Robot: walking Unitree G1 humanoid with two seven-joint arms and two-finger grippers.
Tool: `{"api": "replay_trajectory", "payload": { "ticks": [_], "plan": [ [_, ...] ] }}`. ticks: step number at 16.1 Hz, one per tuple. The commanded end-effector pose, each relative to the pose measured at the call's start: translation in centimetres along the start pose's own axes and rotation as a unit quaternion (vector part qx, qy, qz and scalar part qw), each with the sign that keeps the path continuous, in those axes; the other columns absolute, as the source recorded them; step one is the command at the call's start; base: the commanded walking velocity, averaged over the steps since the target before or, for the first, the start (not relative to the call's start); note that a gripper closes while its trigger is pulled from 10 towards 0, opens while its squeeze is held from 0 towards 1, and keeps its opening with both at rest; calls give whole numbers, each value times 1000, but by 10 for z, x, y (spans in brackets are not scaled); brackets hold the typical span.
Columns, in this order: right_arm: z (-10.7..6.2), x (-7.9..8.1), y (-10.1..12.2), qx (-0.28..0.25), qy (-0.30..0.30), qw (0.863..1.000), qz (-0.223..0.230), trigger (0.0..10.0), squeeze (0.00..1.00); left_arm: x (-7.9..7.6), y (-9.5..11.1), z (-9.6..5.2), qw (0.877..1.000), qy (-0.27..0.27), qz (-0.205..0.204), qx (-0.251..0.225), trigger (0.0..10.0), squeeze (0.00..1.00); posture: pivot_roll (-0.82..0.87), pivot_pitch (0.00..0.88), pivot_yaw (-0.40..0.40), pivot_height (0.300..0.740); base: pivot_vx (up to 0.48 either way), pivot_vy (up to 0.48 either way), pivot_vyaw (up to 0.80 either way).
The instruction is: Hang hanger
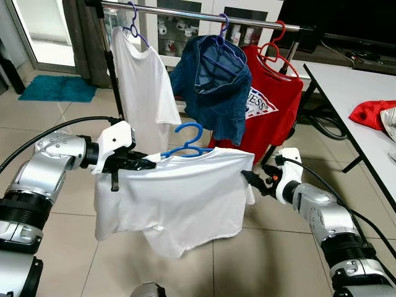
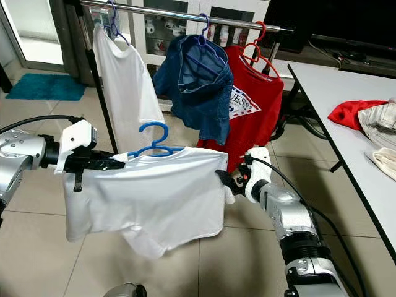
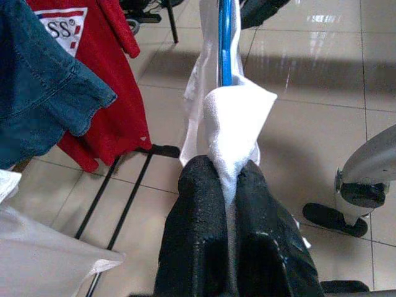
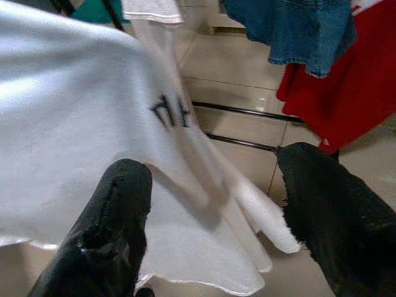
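White shirt [image 1: 173, 198] on blue hanger [image 1: 185, 145], pinched by left gripper [image 1: 148, 164].

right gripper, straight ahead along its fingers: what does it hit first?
Probably the white T-shirt on the blue hanger: the open right gripper faces its sleeve edge, close ahead. Exact gap unclear.

We find both head views evenly lit and sharp, with daylight entering at a doorway [image 1: 43, 31] upper left. The floor tiles [image 3: 322, 43] carry soft glare. The wrist views are grainier; their near fingers [image 4: 117, 235] and the white shirt [image 4: 74, 124] are blurred.
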State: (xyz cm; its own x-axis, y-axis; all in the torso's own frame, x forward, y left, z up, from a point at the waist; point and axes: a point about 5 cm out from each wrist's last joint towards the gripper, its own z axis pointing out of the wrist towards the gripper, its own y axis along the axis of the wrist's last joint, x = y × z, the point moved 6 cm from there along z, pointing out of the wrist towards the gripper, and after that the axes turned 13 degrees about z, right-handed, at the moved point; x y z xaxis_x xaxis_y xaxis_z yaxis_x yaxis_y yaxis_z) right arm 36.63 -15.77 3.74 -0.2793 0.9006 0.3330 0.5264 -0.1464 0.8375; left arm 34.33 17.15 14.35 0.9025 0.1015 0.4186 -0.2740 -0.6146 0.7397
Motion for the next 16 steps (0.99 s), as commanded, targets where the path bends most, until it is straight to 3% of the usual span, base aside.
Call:
{"api": "replay_trajectory", "payload": {
  "ticks": [1,16],
  "plan": [
    [1,-2,7,-9,-6,1000,8,0,0,11,15,-3,1000,14,25,-11,0,0,-44,0,-61,740,0,0,0],
    [14,-6,6,-15,-20,1000,7,0,0,2,21,4,1000,-10,18,-23,0,0,-46,0,-70,740,0,0,0]
  ]
}}
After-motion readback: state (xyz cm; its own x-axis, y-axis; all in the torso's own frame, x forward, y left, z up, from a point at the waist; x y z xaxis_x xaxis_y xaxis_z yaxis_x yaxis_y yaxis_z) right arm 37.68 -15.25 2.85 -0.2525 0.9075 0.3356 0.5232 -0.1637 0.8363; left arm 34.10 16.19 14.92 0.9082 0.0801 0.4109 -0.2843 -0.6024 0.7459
